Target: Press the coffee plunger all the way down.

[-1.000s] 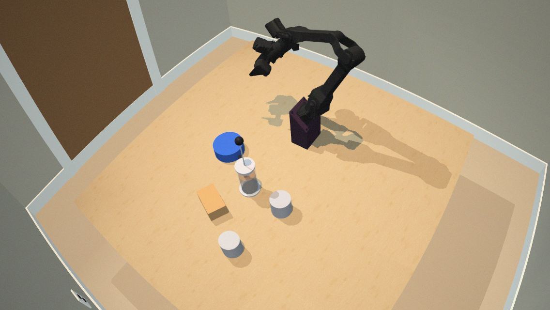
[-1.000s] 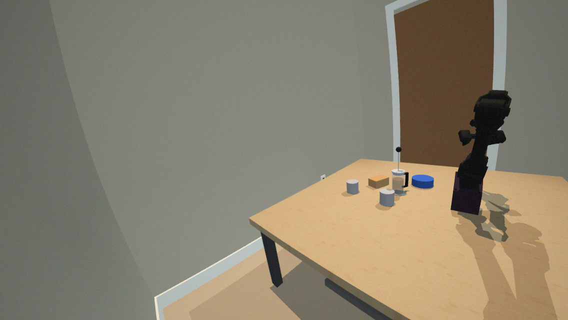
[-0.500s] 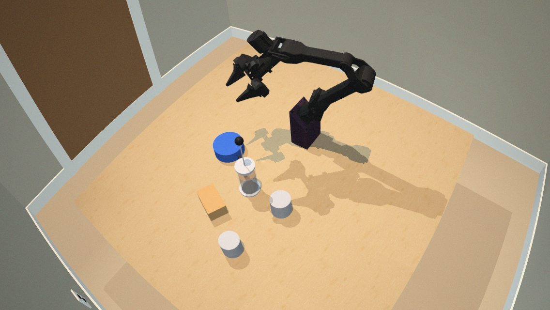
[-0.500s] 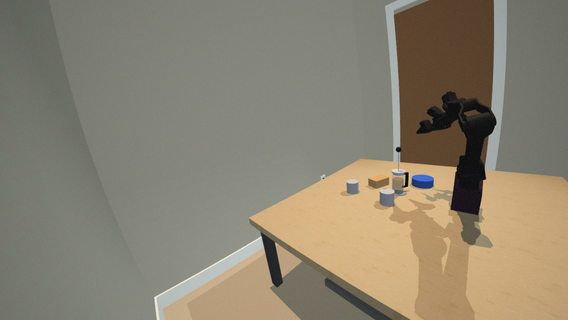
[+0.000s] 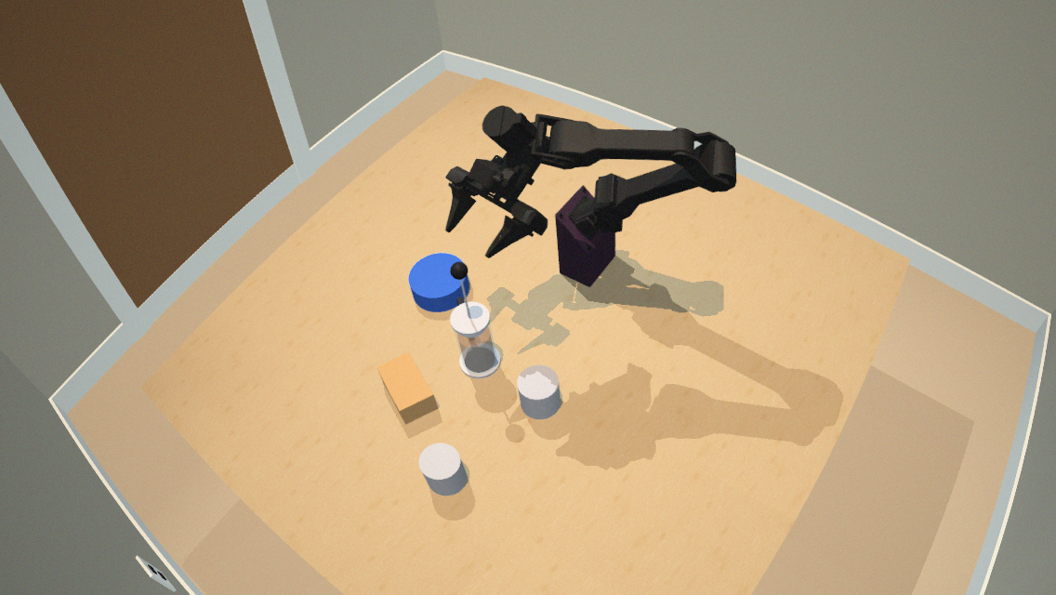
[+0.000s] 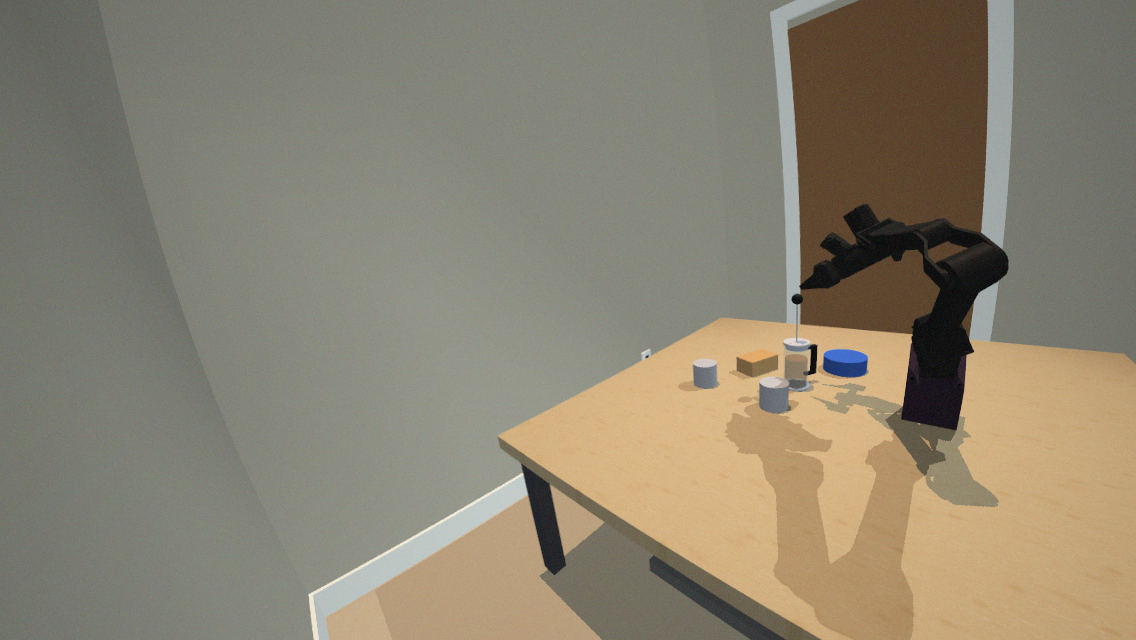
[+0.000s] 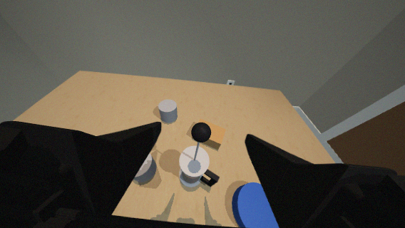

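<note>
Plunger up; jaws wide, above, apart.

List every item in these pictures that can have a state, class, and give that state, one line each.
End effector: open, holding nothing, above the press.
Plunger knob: raised, rod fully up, untouched.
Coffee press: upright, lid on.
Door: shut.
</note>
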{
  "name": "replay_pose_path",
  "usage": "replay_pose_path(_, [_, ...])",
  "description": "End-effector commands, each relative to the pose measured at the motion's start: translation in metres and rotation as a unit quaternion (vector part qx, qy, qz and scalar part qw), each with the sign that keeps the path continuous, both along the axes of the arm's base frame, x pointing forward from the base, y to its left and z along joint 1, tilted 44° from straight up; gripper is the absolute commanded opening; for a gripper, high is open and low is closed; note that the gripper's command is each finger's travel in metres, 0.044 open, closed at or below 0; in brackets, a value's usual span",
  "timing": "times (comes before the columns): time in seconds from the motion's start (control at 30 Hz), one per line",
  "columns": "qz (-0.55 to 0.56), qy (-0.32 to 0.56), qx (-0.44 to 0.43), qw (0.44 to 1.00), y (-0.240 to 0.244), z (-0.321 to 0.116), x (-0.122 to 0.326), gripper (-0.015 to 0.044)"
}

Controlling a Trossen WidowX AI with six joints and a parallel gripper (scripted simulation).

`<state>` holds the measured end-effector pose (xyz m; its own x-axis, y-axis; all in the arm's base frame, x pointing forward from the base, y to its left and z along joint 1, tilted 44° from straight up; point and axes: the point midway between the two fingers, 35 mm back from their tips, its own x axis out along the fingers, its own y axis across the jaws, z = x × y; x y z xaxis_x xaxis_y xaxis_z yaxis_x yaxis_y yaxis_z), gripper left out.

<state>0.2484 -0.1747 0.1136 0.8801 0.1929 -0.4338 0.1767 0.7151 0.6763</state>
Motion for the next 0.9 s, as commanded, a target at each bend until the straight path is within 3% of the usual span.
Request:
replay_pose_path(0.0, [-0.002, 0.0, 0.001, 1.0, 0.015, -0.014, -0.001, 0.044])
replay_pose_path(0.87, [-0.002, 0.0, 0.001, 1.0, 0.021, -0.03, 0.031, 0.044])
